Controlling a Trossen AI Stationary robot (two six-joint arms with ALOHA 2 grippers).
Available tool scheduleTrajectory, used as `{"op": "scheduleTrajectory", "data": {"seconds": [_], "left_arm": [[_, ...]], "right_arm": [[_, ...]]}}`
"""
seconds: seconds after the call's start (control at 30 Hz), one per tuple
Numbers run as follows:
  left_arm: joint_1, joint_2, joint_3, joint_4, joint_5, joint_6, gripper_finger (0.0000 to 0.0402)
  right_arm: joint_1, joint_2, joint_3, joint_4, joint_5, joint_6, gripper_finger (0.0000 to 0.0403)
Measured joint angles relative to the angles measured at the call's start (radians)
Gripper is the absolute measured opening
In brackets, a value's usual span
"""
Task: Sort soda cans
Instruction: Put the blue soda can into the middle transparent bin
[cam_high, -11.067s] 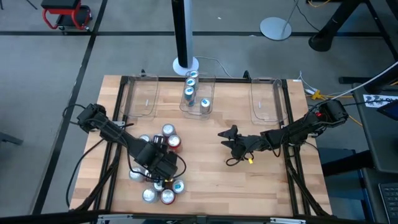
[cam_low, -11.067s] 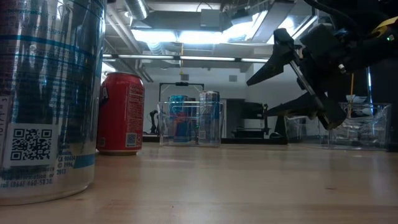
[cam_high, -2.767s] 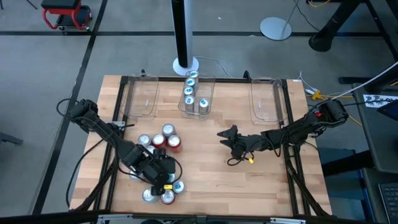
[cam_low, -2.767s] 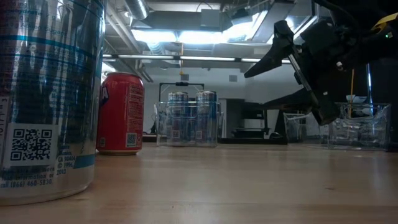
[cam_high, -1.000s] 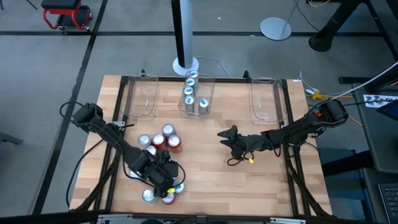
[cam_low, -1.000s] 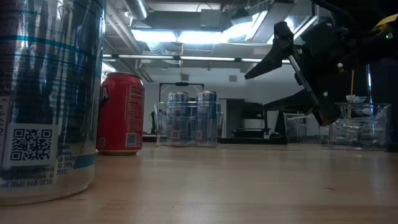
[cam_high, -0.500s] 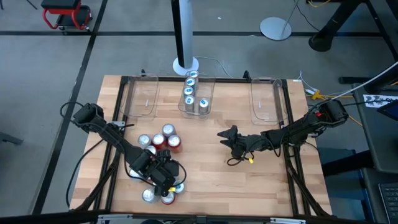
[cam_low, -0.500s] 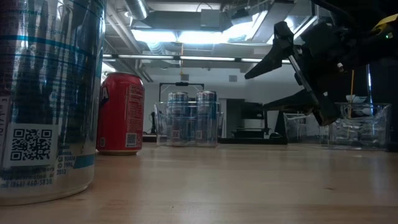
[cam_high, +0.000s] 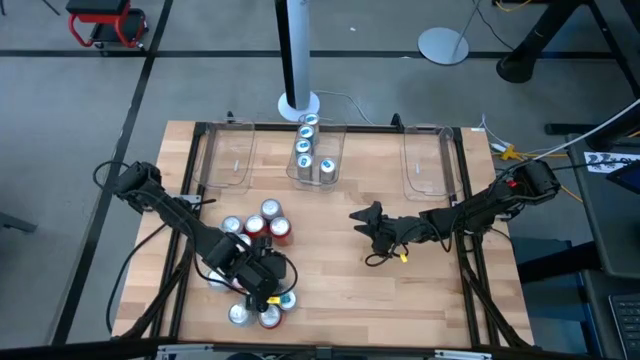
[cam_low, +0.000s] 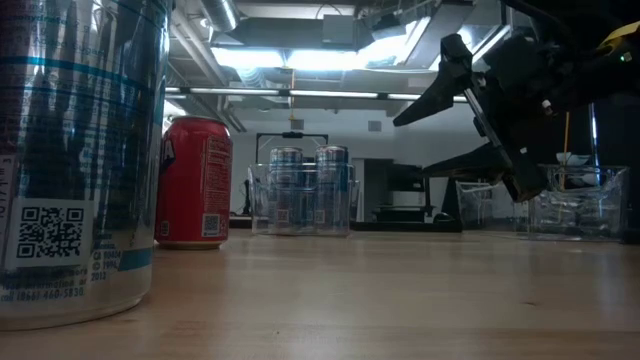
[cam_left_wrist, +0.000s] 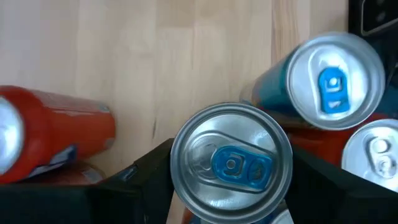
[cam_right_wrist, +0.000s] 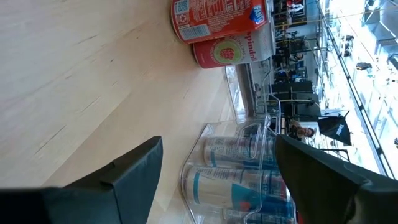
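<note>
L hand (cam_high: 268, 288) sits straight over the near-left cluster of soda cans (cam_high: 262, 215) on the surface (cam_high: 340, 290), wrist pointing down. The blue-tab can (cam_left_wrist: 231, 163) hangs upright directly under it, long axis vertical, silver top facing the wrist cam, one dark finger (cam_left_wrist: 146, 177) at its 9 o'clock side and the other at 3 o'clock. Fingers flank the can's body close; they grip it, and it's already raised off the surface. Neighbours crowd it: another blue-tab can (cam_left_wrist: 334, 79) towards 1 o'clock, a red can (cam_left_wrist: 53, 134) standing upright at 9 o'clock.

L arm is plainly the nearer one. R hand (cam_high: 368, 222) hangs mid-surface, well apart from the cluster, fingers spread, nothing in them.

Destination, by my guess: middle bin (cam_high: 341, 135) at 12 o'clock of the surface, already holding blue-tab cans. Lift needs to keep going straight up to clear neighbours.
</note>
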Motion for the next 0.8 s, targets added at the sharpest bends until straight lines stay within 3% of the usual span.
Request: {"op": "scheduleTrajectory", "data": {"seconds": [0.33, 0.8], "left_arm": [[0.037, -0.014, 0.101, -0.125, -0.022, 0.037, 0.0232], [0.153, -0.015, 0.347, -0.221, -0.112, 0.293, 0.0233]], "right_arm": [[0.000, 0.000, 0.000, 0.000, 0.000, 0.000, 0.0310], [0.000, 0.000, 0.000, 0.005, 0.000, -0.006, 0.0310]]}}
